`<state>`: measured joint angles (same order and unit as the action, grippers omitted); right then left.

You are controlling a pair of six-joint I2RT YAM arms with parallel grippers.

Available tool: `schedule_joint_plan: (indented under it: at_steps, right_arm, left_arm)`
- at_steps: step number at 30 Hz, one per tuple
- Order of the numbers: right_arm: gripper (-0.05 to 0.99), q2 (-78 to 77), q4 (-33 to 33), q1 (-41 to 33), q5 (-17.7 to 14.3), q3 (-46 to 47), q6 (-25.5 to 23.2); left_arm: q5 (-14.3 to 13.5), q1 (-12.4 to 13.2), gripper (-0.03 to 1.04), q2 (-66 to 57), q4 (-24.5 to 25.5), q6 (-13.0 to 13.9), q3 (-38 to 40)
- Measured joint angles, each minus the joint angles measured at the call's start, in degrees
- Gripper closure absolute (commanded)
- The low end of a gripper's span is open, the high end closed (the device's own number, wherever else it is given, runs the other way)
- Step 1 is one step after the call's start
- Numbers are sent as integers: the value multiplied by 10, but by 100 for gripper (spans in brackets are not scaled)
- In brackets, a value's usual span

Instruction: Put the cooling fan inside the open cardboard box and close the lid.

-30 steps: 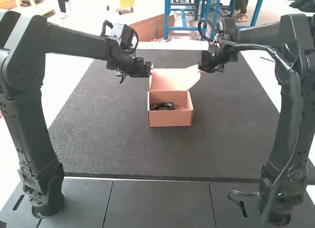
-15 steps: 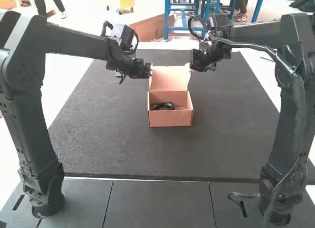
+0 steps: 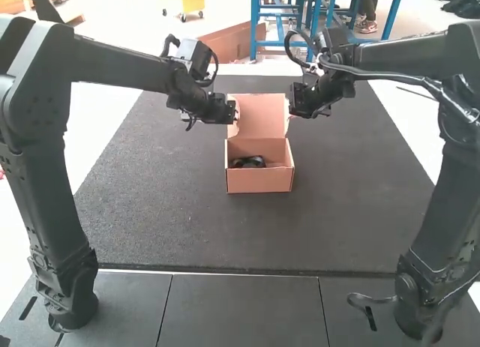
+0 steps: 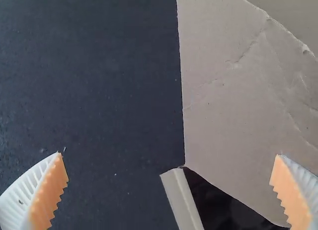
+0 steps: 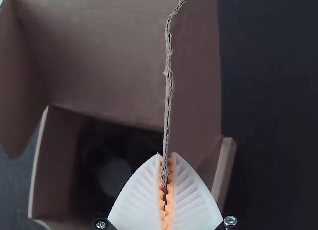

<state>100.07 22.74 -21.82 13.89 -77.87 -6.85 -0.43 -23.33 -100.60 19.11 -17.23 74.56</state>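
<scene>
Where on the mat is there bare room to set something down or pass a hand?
Bare mat lies in front of the cardboard box, toward the arm bases, and on both sides of it. It is crowded at the box's back: the left gripper, fingers open, and the right gripper, shut on its side flap, flank the upright lid.
</scene>
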Motion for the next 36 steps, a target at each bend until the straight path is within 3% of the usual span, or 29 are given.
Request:
schedule_joint_plan:
  at_steps: [15, 36]
  right_arm:
    - [95, -17, -10, -13, -2, 52, 4]
    - [95, -61, -19, -29, -13, 118, 9]
  left_arm:
    - [0, -6, 4, 0, 45, 0, 0]
    - [-17, -6, 4, 57, 50, 1, -31]
